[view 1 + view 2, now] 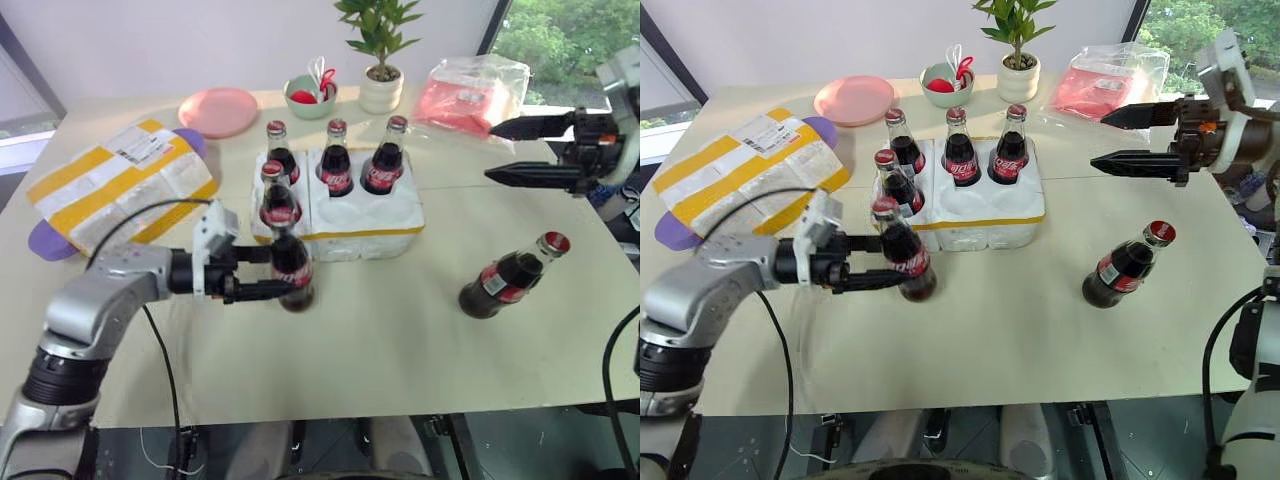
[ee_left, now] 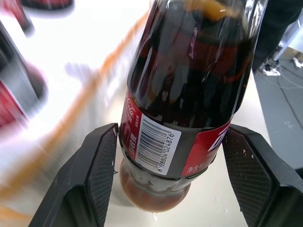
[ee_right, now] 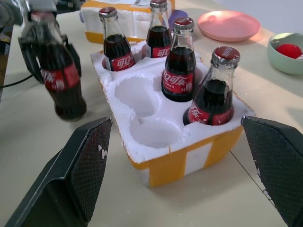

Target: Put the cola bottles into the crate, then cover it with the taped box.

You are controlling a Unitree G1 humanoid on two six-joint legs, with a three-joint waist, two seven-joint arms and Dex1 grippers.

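Six small glass bottles of dark cola with red caps are showing on the beige table (image 1: 400, 340). Nearest the front edge, the left gripper (image 1: 268, 272) is pinching one upright bottle (image 1: 291, 270) by its label between its two black fingers, holding it just in front of the low white foam crate (image 1: 385, 225) with the yellow tape band. Toward the right edge, another bottle (image 1: 510, 275) is standing upright, well apart from the crate. Four bottles (image 1: 337, 157) are standing in the crate's wells, leaving two wells bare. Further left, the larger white foam box (image 1: 120, 180) wrapped in yellow tape stripes is lying near the left edge. By the far right edge, the right gripper (image 1: 520, 150) is hovering with fingers spread, holding nothing.
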